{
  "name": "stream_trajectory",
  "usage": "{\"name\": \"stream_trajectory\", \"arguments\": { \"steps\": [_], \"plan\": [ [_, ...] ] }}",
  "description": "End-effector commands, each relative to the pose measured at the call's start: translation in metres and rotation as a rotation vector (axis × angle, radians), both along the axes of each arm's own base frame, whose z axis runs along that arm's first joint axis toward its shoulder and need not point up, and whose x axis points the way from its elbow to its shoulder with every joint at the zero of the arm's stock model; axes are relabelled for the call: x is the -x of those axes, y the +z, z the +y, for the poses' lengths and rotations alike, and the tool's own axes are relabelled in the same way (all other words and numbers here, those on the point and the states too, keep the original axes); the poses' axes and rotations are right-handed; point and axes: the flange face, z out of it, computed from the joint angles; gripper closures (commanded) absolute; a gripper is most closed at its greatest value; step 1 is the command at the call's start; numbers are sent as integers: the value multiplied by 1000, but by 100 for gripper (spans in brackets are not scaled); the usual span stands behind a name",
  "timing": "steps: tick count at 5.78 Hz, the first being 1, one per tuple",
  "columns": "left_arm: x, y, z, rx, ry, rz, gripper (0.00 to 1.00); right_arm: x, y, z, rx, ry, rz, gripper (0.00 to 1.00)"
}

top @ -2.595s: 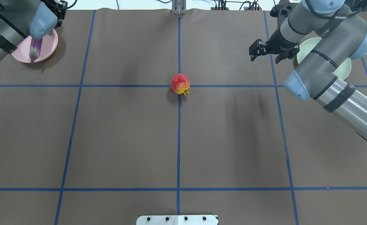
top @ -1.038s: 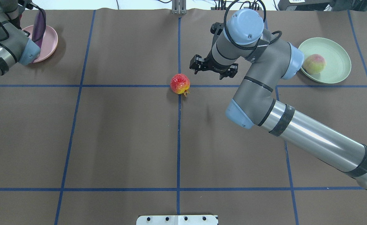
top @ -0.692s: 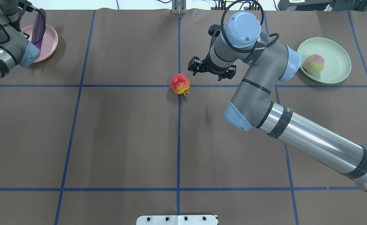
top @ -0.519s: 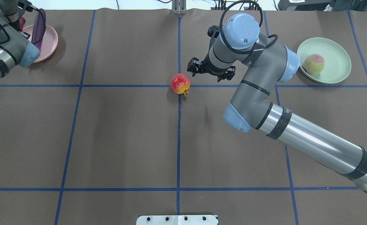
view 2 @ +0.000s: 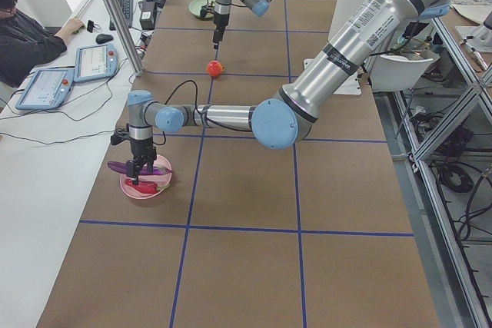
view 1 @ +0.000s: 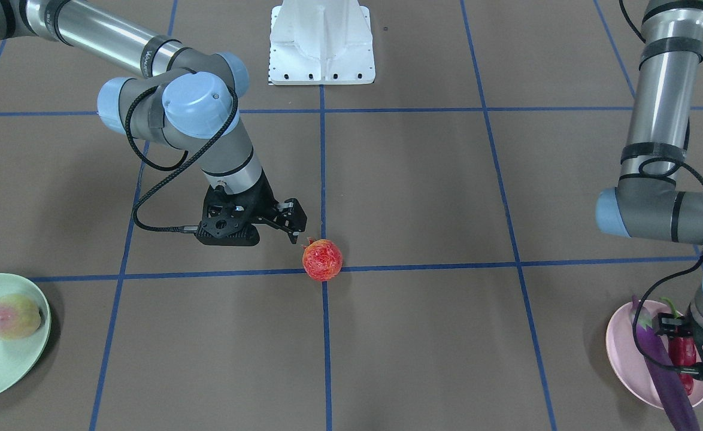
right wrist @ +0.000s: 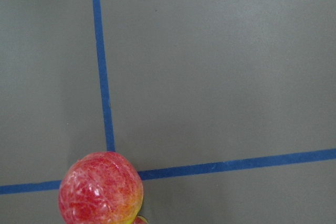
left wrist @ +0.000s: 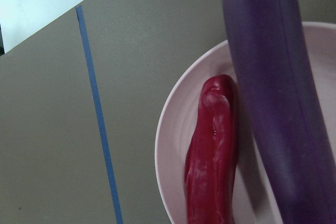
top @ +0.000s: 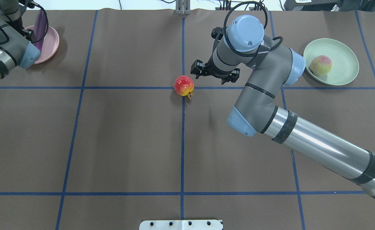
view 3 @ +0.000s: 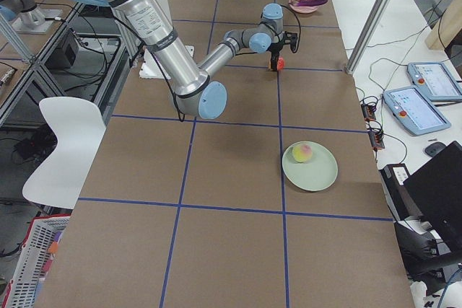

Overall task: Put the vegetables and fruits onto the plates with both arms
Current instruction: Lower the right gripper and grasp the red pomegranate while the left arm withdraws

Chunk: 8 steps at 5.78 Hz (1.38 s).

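Observation:
The red-orange fruit (top: 184, 85) sits on the table's centre line; it also shows in the right wrist view (right wrist: 101, 188). My right gripper (top: 213, 74) is open and empty, just right of and beyond the fruit, not touching it. The peach (top: 321, 65) lies on the mint green plate (top: 344, 54). My left gripper (view 1: 685, 350) hovers over the pink plate (view 1: 624, 347), its fingers spread around the red chili (left wrist: 212, 150), which rests on the plate beside the purple eggplant (left wrist: 273, 93). The eggplant overhangs the plate's rim.
The white robot base (view 1: 321, 42) stands at the table's near edge. Blue tape lines grid the brown table. A metal post (top: 182, 8) stands at the far edge. An operator (view 2: 23, 36) sits beside tablets past the table's far side.
My right arm has swung from the green plate to the table's centre, stopping beside the red-orange fruit. The peach now shows on the green plate. My left arm shifted over the pink plate.

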Motion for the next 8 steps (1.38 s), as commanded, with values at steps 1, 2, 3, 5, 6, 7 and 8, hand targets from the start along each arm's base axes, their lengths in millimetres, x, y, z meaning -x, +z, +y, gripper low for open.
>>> {"name": "stream_trajectory", "arguments": {
  "steps": [1,2,3,5,6,7,8],
  "plan": [
    [26,-13,-8,6,-19,66,0,29,-16,2,-25,-1,15,1],
    [44,-18,-12,12,-34,105,0,47,-32,-8,-44,10,13,1],
    [47,-21,-12,10,-36,115,0,55,-30,-11,-70,8,-21,1],
    [49,-21,-13,10,-39,115,0,71,-18,-10,-119,22,-18,1],
    [49,-22,-13,9,-39,115,0,85,-16,-8,-138,25,-24,1],
    [49,-23,-14,7,-39,116,0,96,-13,-7,-145,32,-10,1],
    [49,-23,-14,7,-39,116,0,98,-13,-5,-147,28,-10,1]
  ]
}}
